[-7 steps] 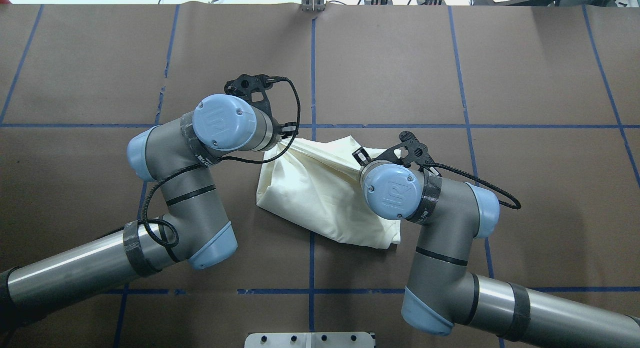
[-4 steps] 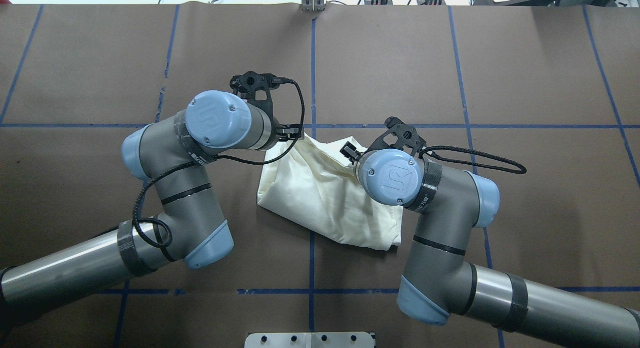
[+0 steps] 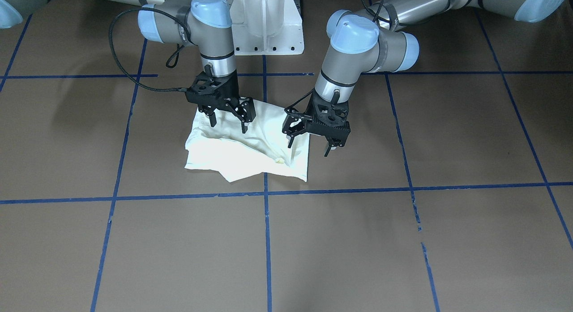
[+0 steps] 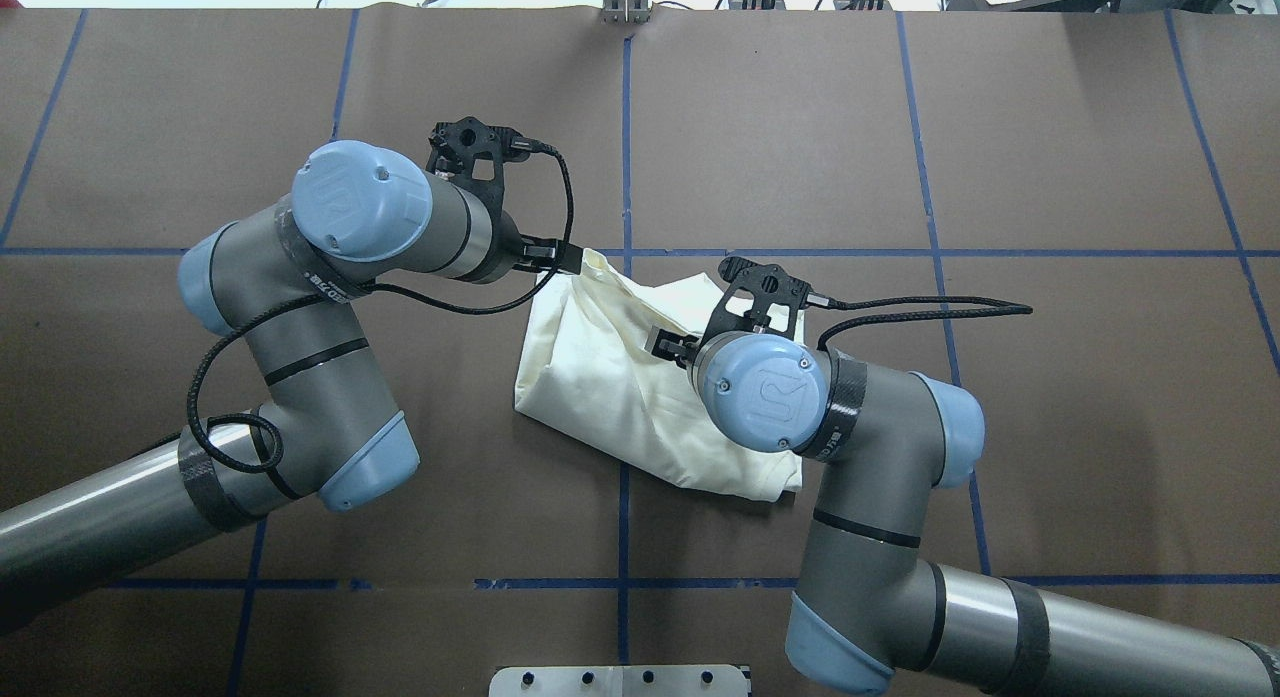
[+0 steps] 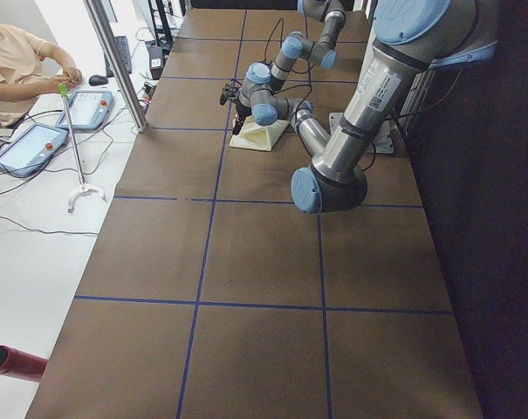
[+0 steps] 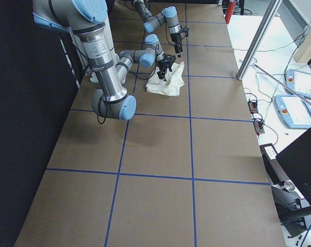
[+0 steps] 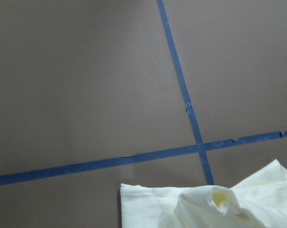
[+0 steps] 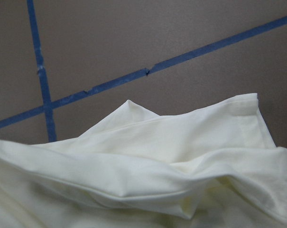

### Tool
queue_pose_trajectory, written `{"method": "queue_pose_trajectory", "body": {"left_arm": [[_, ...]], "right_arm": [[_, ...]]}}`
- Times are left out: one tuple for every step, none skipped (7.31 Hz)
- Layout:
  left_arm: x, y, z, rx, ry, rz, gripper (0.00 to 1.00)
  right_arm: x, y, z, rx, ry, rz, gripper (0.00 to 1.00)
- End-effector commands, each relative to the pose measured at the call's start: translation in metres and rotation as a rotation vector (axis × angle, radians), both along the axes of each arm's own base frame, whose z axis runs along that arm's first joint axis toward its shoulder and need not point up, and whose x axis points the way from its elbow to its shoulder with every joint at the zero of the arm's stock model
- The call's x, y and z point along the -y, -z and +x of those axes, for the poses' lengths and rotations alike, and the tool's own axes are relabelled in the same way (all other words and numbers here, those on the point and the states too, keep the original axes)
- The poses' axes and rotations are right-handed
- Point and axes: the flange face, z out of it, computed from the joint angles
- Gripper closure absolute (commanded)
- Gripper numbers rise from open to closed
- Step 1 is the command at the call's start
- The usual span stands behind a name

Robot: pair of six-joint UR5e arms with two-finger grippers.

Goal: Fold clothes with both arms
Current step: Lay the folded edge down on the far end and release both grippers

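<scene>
The cream T-shirt (image 3: 241,151) lies in a loose, folded heap on the brown table, plain side up (image 4: 600,377). My left gripper (image 3: 309,149) hangs open just over the heap's corner on the right of the front view, one finger (image 3: 290,142) above the cloth and the other off its edge. Over the heap's back edge, my right gripper (image 3: 228,127) also stands open with its fingers spread. Neither gripper has cloth between its fingers. A small raised tuft (image 3: 280,160) sticks up near the left gripper. Both wrist views show creased cream fabric (image 8: 157,166) and bare table.
Blue tape lines (image 3: 266,240) mark a grid on the brown table cover. The white pedestal base (image 3: 264,25) stands behind the shirt. Off the table's far side a person (image 5: 19,61) sits with control tablets (image 5: 32,144), beside a metal post (image 5: 115,61).
The shirt was stretched taut between the two grippers; it now lies slack. The left wrist has swung left and away, the right wrist left and nearer the robot.
</scene>
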Motion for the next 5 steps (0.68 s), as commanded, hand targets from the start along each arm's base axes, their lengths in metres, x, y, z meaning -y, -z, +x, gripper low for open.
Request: {"method": "queue_pose_trajectory", "body": {"left_arm": [[0.0,-0.002,-0.001,-0.001,-0.003,0.0,0.0],[0.001,-0.002,-0.002,-0.001,-0.002,0.0,0.0],[0.001,-0.002,-0.002,-0.001,-0.001,-0.001,0.0],[0.001,-0.002,-0.002,-0.001,-0.001,-0.001,0.0],[0.0,-0.002,-0.001,-0.001,-0.003,-0.001,0.0]], "right_arm": [[0.003,-0.018,-0.028,-0.112,0.048,0.077,0.0],[0.004,-0.02,-0.038,-0.137,0.067,0.091,0.0],[0.011,-0.025,-0.044,-0.168,0.067,0.106,0.0],[0.035,-0.026,-0.036,-0.188,0.046,0.112,0.0],[0.07,-0.03,-0.023,-0.215,0.014,0.111,0.0]]}}
